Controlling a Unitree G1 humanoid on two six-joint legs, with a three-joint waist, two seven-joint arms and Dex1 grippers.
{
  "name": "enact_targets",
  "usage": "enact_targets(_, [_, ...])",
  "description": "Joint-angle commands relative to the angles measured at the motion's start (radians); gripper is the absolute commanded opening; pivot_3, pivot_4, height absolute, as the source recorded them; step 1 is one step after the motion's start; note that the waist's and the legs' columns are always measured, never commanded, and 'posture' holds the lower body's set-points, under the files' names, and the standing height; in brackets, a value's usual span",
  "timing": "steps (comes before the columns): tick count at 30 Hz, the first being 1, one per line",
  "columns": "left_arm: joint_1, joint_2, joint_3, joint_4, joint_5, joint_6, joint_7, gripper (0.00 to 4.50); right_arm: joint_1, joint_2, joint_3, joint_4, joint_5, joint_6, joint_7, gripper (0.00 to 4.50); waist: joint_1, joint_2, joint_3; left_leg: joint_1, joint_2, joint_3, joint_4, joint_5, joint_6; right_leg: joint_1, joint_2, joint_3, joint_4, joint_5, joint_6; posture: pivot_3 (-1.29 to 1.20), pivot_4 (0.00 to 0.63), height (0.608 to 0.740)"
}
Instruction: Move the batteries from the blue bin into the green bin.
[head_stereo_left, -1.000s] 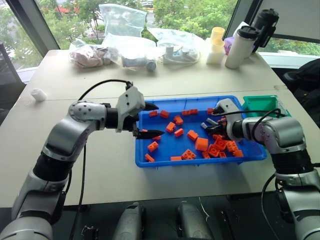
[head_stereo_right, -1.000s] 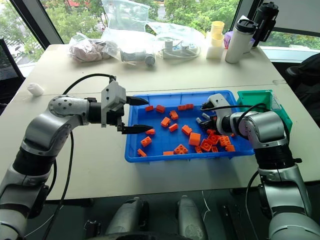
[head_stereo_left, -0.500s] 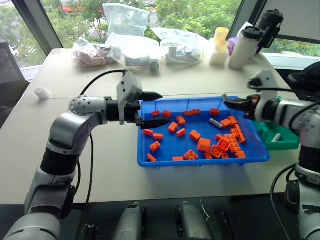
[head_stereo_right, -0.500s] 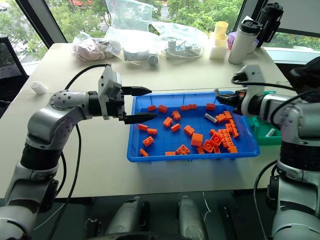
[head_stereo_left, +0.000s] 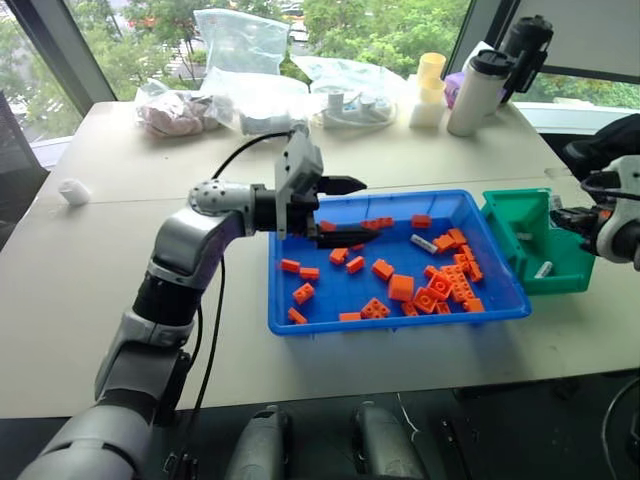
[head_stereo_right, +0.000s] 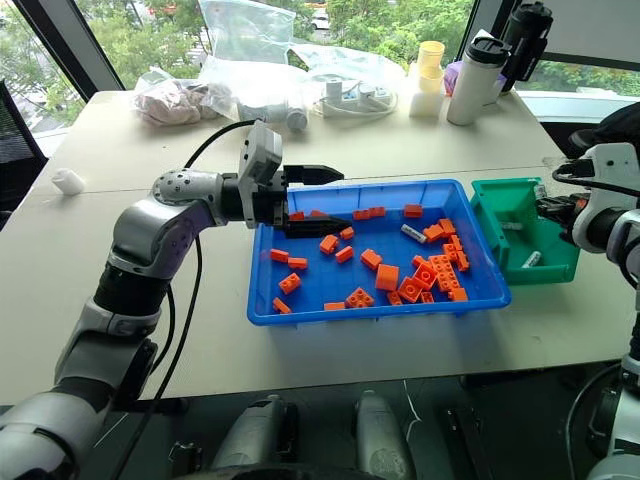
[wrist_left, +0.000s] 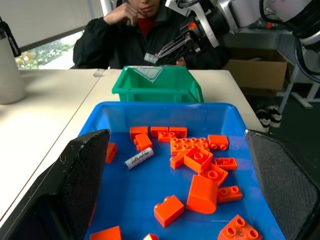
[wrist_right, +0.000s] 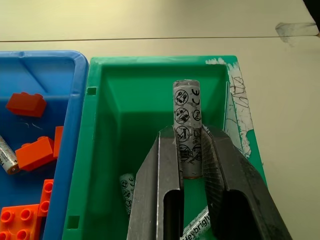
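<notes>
My two black fingers (wrist_right: 167, 190) clamped on thin silver-grey metal cylinder battery (wrist_right: 186, 117), its printed end sticking out past my fingertips. Below them, deep teal-green plastic bin with sloping walls (wrist_right: 125, 115). Two more silver-grey batteries on bin floor: one (wrist_right: 127, 186) just beside one finger, another (wrist_right: 196, 225) showing between my fingers. Bright blue plastic tray (wrist_right: 70, 130) touching green bin on far side of that finger, holding orange toy bricks (wrist_right: 34, 150) and one battery end (wrist_right: 6, 156) at its edge. Pale tabletop (wrist_right: 150, 22) beyond both.

Two batteries (wrist_right: 127, 187) in the green bin (wrist_right: 131, 107), partly behind the right claw (wrist_right: 191, 150)
</notes>
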Motion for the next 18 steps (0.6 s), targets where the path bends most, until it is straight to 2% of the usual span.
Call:
enact_targets(1, [-0.012, 0.006, -0.004, -0.011, 0.022, -0.029, -0.009, 4.5, -0.012, -0.023, -0.006, 0.018, -0.016, -0.023, -0.007, 1.46, 0.004, 0.0, 0.0, 0.0, 0.0, 0.0, 0.0, 0.0, 0.0, 0.0, 0.0, 0.0, 0.0, 0.0, 0.0, 0.0, 0.15, 0.74])
enact_targets(7, [0.011, 0.02, 0.007, -0.034, 0.025, -0.017, -0.005, 4.5, -0.023, -0.034, 0.001, 0.043, -0.03, -0.044, -0.008, 4.44, 0.008, 0.0, 0.0, 0.0, 0.0, 0.0, 0.0, 0.0, 0.0, 0.0, -0.001, 0.0, 0.0, 0.0, 0.0, 0.0, 0.15, 0.74])
enact_targets(11, [0.03, 0.063, 0.005, -0.044, 0.035, -0.01, -0.021, 4.5, -0.083, -0.032, 0.032, 0.025, -0.021, -0.17, 0.046, 4.44, 0.001, 0.001, 0.0, 0.0, 0.0, 0.0, 0.0, 0.0, 0.0, 0.0, -0.001, 0.0, 0.0, 0.0, 0.0, 0.0, 0.15, 0.74])
enact_targets(14, [0.051, 0.133, -0.033, -0.059, 0.079, -0.019, -0.063, 4.5, -0.112, -0.003, 0.121, -0.032, 0.039, -0.19, 0.174, 4.44, -0.005, 0.001, 0.0, 0.0, 0.001, 0.0, 0.0, 0.0, 0.0, 0.0, 0.001, 0.0, 0.0, 0.0, 0.0, 0.0, 0.15, 0.74])
enact_targets(18, [0.073, 0.203, -0.043, -0.096, 0.094, -0.008, -0.094, 4.5, -0.118, 0.003, 0.259, -0.052, 0.037, -0.26, 0.316, 4.44, 0.002, 0.001, 0.0, 0.001, 0.001, -0.001, -0.001, 0.0, 0.0, 0.0, 0.001, 0.0, 0.0, 0.0, 0.0, 0.0, 0.15, 0.74])
